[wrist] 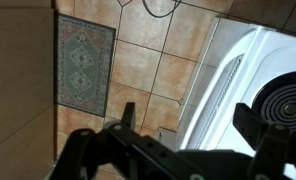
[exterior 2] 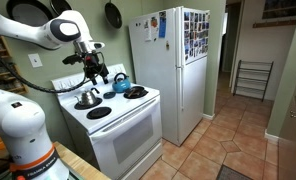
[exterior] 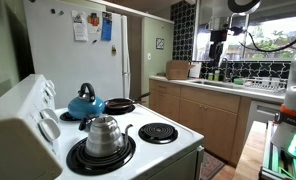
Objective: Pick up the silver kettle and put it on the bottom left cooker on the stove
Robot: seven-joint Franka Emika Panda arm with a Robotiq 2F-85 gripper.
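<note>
The silver kettle (exterior: 103,133) (exterior 2: 88,98) stands upright on the larger black coil burner (exterior: 100,155) of the white stove (exterior: 178,160) (exterior 2: 123,125). The smaller coil burner with a black rim (exterior: 158,132) (exterior 2: 99,113) is bare beside it. My gripper (exterior 2: 93,74) hangs above the stove's front edge, apart from the kettle. In the wrist view the gripper (wrist: 188,125) is open and empty, with floor tiles and the stove's white edge (wrist: 228,70) below it. A coil burner (wrist: 288,100) shows at the right edge. The gripper shows in the exterior view taken from beside the stove.
A blue kettle (exterior: 85,103) (exterior 2: 119,80) and a black pan (exterior: 119,105) (exterior 2: 135,92) occupy the other two burners. A white fridge (exterior: 78,55) (exterior 2: 173,70) stands beside the stove. A patterned rug (wrist: 83,60) lies on the tiled floor. Wooden counters (exterior: 208,105) line the far wall.
</note>
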